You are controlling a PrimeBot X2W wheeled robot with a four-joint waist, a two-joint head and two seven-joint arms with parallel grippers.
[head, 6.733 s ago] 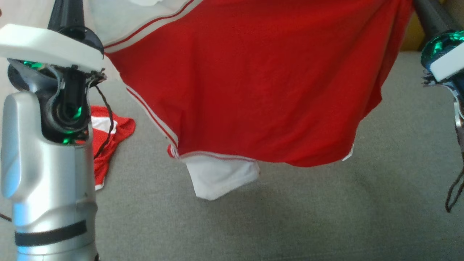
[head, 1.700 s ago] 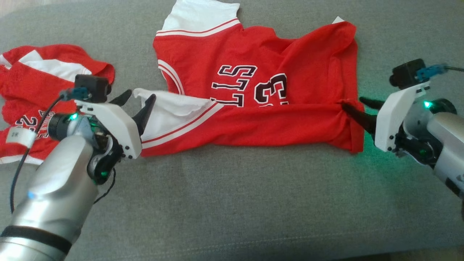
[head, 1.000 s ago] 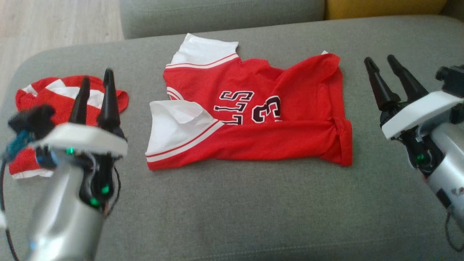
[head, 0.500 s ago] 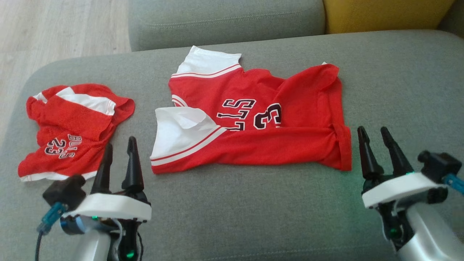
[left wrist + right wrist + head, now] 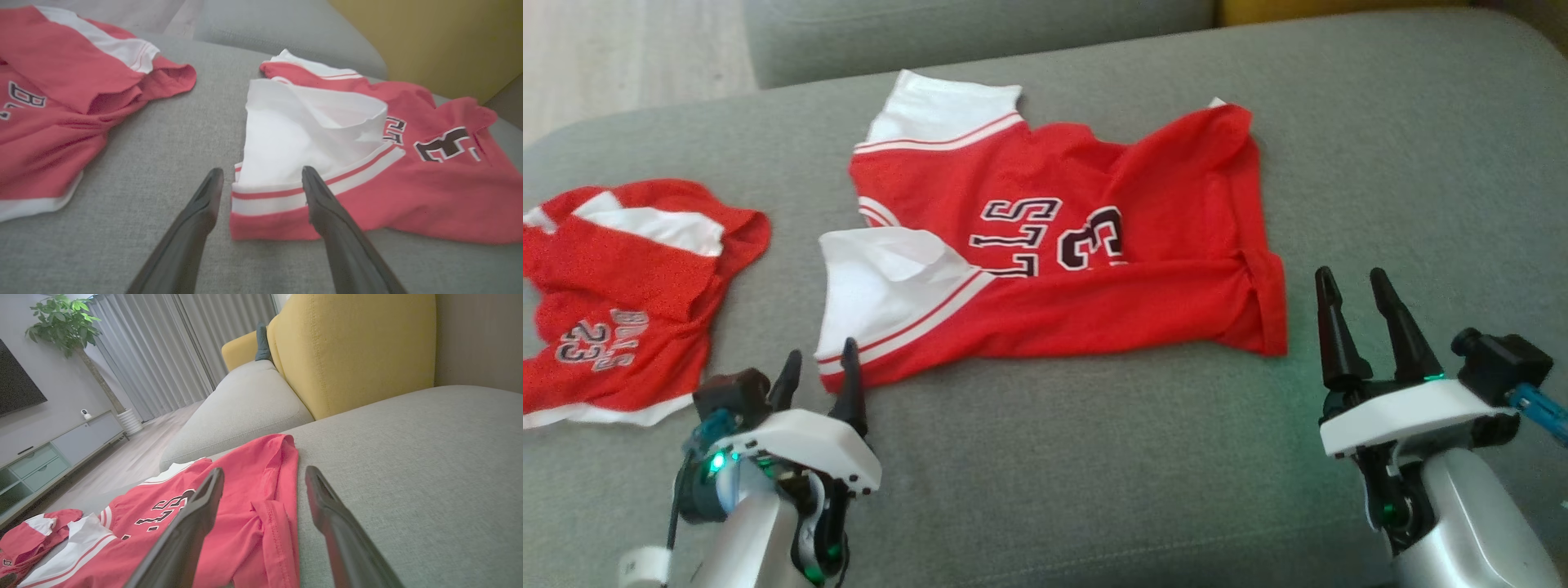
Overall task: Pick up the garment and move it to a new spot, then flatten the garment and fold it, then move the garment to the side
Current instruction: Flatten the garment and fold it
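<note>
The garment (image 5: 1078, 245), a red jersey with white sleeves and dark lettering, lies on the grey sofa seat with its near edge folded up over the print. Just in front of its near-left white-striped corner stands my left gripper (image 5: 818, 367), open and holding nothing. In the left wrist view, that corner (image 5: 261, 200) sits between my fingers (image 5: 204, 204). Off the garment's near-right hem (image 5: 269, 522), my right gripper (image 5: 1352, 282) is open and empty.
Red shorts with white trim (image 5: 613, 286) lie crumpled at the left of the grey seat (image 5: 1094, 457). A grey cushion (image 5: 972, 33) is behind, and a yellow backrest (image 5: 359, 347) rises at the far right. Wood floor (image 5: 621, 49) lies beyond the left end.
Both open grippers pulled back from the garment's left and right ends to the near side of the seat. The head camera has shifted, so the whole scene slid left.
</note>
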